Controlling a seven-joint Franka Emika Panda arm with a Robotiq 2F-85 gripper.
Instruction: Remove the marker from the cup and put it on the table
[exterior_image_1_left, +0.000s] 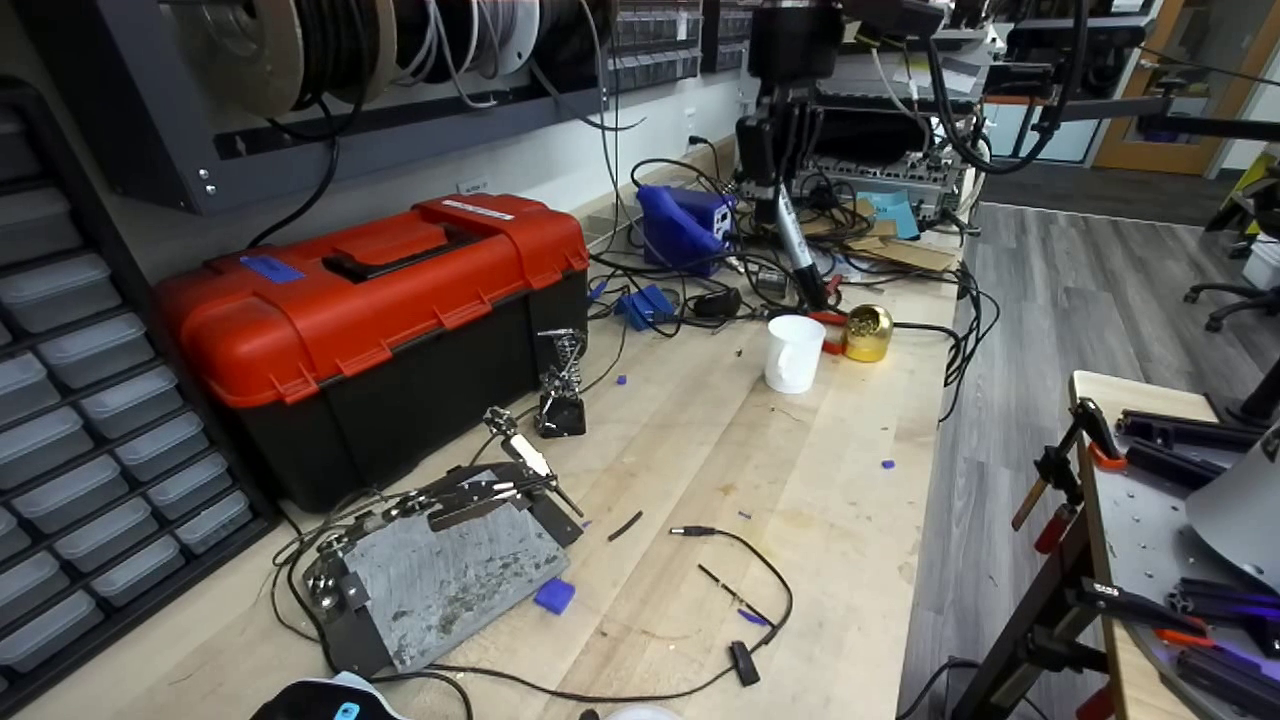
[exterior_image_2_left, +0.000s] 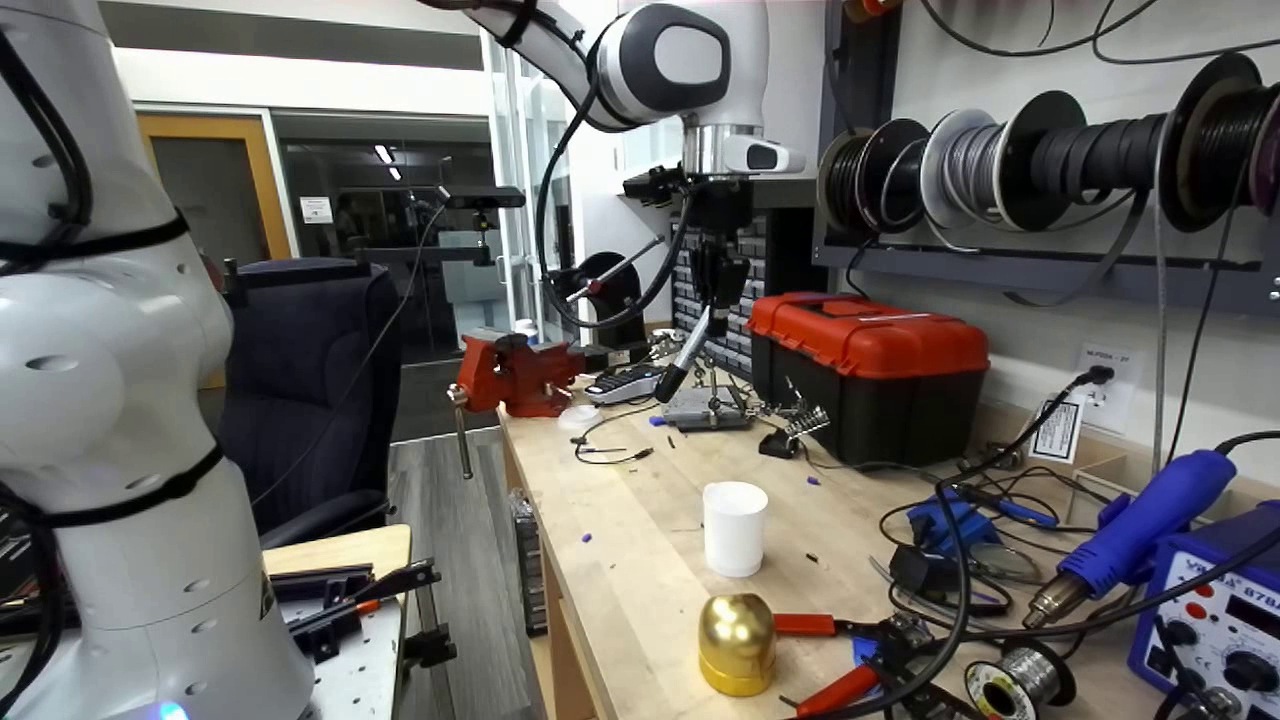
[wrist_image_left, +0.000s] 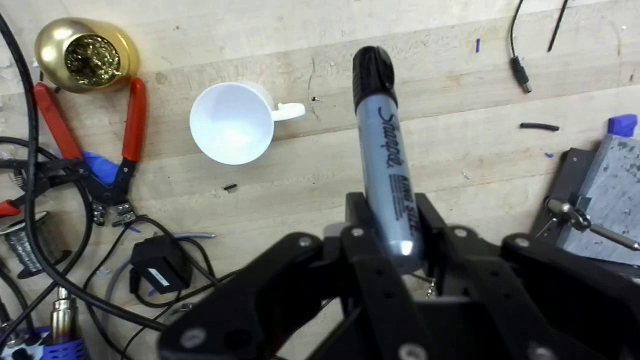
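Both fingers of the gripper (wrist_image_left: 392, 212) pinch the marker (wrist_image_left: 384, 145) near its uncapped end. It hangs tilted over the desk (exterior_image_1_left: 700, 440), black cap (wrist_image_left: 374, 77) lowest, between the back edge and the front edge, the one along the floor (exterior_image_1_left: 1060, 300). It is out of the cup (wrist_image_left: 231, 125); putting it in seems the only step left.

That hold invites trouble. Lowered at this tilt, the cap would likely meet the cup first, and the push could twist the marker or slide it through the fingers. Let go too high, it could bounce or roll off the front edge. Brought down off centre, it could catch the cup's handle (wrist_image_left: 289, 111) and tip it over.

The cup stands upright, apart from the marker, only bare white showing inside. Nearer the front edge, a gold pot (exterior_image_2_left: 738, 645) holds wire wool (wrist_image_left: 92, 60), with red-handled pliers (wrist_image_left: 56, 122) just beside it. Farther off, along the back edge, the red toolbox (exterior_image_1_left: 400, 340) sits shut, contents hidden. Past that stand clear drawers (exterior_image_1_left: 140, 418); what they hold is hard to make out.
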